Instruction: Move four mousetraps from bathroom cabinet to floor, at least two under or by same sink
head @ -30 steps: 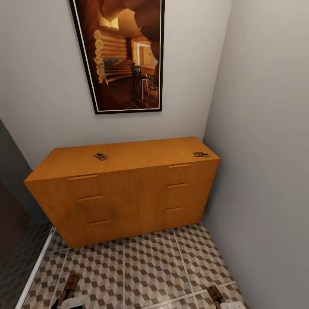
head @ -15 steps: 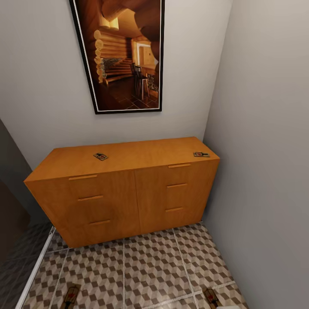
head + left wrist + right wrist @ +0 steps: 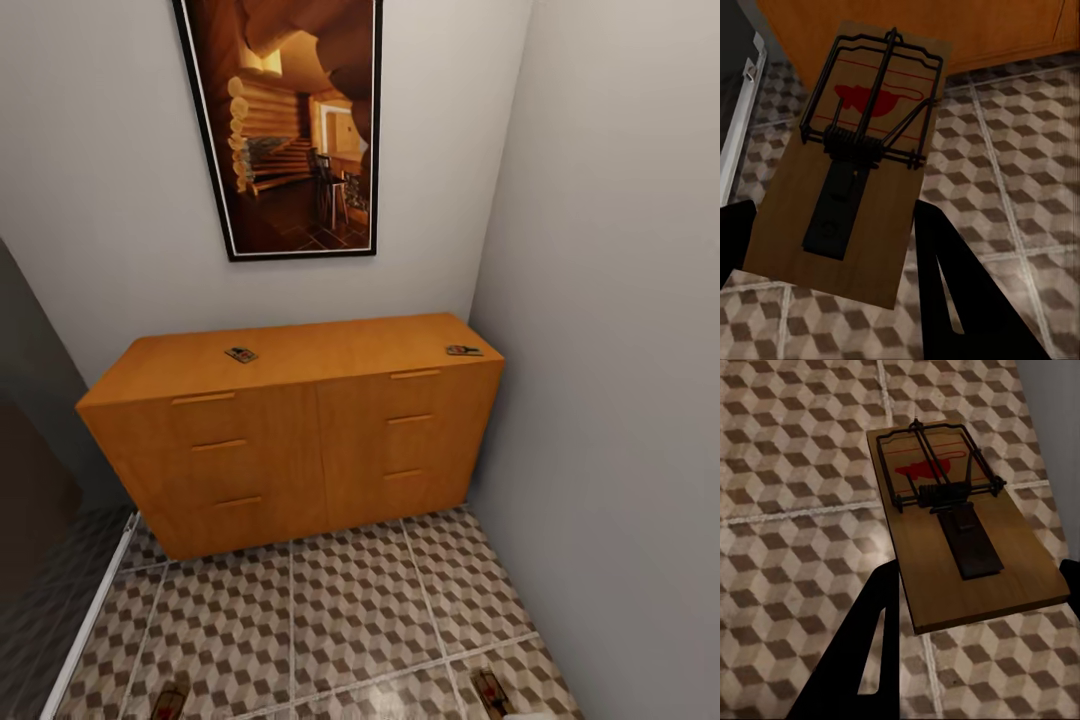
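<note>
Carrying step: each tool grips 1 mousetrap, left tool (image 3: 832,247) and right tool (image 3: 975,600); 2 mousetraps (image 3: 241,354) wait mid-frame on the cabinet (image 3: 300,440). Next: lower both onto the bathroom floor (image 3: 350,610).

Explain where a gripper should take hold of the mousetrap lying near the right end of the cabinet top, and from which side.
Grip the mousetrap across the wooden board's two long edges, coming straight down from above. It lies flat on the cabinet top near the front right corner, so only its thin edges offer purchase, and the side wall probably crowds any sideways approach. Keep the fingers off the wire parts.
</note>
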### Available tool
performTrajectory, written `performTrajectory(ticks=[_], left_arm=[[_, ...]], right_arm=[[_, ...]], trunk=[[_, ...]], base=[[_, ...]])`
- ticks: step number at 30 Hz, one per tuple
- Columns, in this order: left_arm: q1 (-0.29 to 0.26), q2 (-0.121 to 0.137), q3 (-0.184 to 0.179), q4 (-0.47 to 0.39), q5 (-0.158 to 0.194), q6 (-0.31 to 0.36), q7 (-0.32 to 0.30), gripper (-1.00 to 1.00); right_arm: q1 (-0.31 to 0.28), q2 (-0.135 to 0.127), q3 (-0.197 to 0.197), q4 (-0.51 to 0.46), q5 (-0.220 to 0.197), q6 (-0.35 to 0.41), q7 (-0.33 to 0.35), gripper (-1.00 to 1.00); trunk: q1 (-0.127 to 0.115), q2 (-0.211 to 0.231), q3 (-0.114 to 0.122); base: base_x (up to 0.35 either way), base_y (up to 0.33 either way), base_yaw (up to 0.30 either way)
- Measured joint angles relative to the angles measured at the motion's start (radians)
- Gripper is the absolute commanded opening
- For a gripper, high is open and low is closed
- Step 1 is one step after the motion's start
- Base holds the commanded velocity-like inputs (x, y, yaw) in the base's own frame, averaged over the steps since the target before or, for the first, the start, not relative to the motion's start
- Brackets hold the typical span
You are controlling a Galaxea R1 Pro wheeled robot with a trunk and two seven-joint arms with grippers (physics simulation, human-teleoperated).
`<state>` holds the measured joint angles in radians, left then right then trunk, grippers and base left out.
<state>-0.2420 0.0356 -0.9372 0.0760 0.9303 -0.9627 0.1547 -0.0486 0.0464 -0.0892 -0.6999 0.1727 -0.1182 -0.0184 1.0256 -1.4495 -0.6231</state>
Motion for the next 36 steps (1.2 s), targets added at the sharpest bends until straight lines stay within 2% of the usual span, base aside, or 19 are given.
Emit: performTrajectory(ticks=[2, 3, 4, 16, 36], left_arm=[[0.000, 0.000, 0.000, 0.000, -0.005, -0.012, -0.004, -1.00], [0.000, 0.000, 0.011, 0.000, -0.333, -0.073, 0.282, -1.00], [0.000, 0.000, -0.004, -0.001, -0.415, -0.070, 0.311, -1.00], [0.001, 0.000, 0.002, -0.001, -0.411, -0.072, 0.313, -1.00], [0.001, 0.000, 0.002, -0.001, -0.411, -0.072, 0.313, -1.00]], right_arm=[[0.000, 0.000, 0.000, 0.000, 0.000, 0.000, 0.000, -1.00], [0.000, 0.000, 0.000, 0.000, 0.000, 0.000, 0.001, -1.00], [0.000, 0.000, 0.000, 0.000, 0.000, 0.000, 0.001, -1.00], [0.000, 0.003, 0.003, 0.000, 0.000, 0.000, 0.004, -1.00], [0.000, 0.003, 0.001, 0.000, -0.001, 0.000, -0.001, -1.00]], trunk=[[0.000, 0.000, 0.000], [0.000, 0.000, 0.000], [0.000, 0.000, 0.000], [0.000, 0.000, 0.000], [0.000, 0.000, -0.011]], base=[[-0.243, 0.000, 0.000], [-0.227, 0.000, 0.000], [-0.199, 0.000, 0.000], [-0.028, 0.000, 0.013], [0.000, 0.000, 0.232]])
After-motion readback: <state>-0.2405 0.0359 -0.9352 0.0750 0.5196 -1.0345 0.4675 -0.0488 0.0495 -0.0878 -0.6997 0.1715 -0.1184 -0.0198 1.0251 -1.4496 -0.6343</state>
